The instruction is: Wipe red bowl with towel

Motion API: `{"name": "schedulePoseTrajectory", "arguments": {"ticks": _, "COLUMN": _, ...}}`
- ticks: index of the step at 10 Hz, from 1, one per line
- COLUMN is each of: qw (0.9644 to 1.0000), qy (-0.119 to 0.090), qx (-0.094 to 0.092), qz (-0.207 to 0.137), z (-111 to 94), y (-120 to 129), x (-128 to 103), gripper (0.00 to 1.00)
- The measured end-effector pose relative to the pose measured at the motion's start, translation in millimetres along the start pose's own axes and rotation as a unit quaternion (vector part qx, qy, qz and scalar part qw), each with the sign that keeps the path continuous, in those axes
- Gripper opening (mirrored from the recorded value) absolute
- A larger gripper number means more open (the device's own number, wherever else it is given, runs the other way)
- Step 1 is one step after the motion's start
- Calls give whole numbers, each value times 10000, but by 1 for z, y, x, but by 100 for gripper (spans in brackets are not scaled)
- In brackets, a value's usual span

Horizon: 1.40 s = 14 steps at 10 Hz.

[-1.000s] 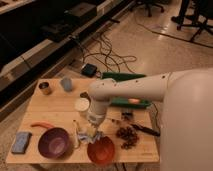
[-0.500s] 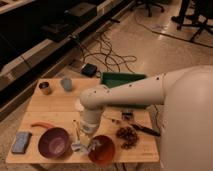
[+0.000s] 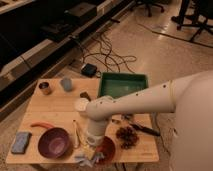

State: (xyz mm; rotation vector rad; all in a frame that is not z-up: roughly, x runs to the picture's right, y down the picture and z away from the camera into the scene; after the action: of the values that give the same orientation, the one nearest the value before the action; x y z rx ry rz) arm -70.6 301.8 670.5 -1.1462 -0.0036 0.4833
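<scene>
The red bowl sits near the front edge of the wooden table, partly covered by my arm. A crumpled grey-blue towel hangs from my gripper near the front edge, just left of the bowl and touching its rim. My gripper hangs below the white wrist, a little above the table between the towel and the bowl's left rim. The wrist hides most of the gripper.
A purple bowl and a blue sponge lie at front left, with an orange-red item behind them. A green tray, a metal cup, a grey cup and a white cup stand further back. A dark cluster lies right of the red bowl.
My arm has swung toward the table's front edge and lowered. The gripper went from behind the red bowl to its left rim, and the towel is now at the front edge.
</scene>
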Motion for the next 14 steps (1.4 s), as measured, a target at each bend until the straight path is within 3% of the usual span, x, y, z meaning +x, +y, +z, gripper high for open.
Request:
{"name": "schedulePoseTrajectory", "arguments": {"ticks": 5, "qw": 9989, "qy": -224, "qx": 5, "qz": 405, "z": -5, "y": -7, "x": 42, "gripper": 0}}
{"name": "schedulePoseTrajectory", "arguments": {"ticks": 10, "qw": 9972, "qy": -446, "qx": 39, "qz": 604, "z": -18, "y": -11, "x": 59, "gripper": 0}}
{"name": "schedulePoseTrajectory", "arguments": {"ticks": 14, "qw": 9953, "qy": -538, "qx": 62, "qz": 804, "z": -25, "y": -30, "x": 63, "gripper": 0}}
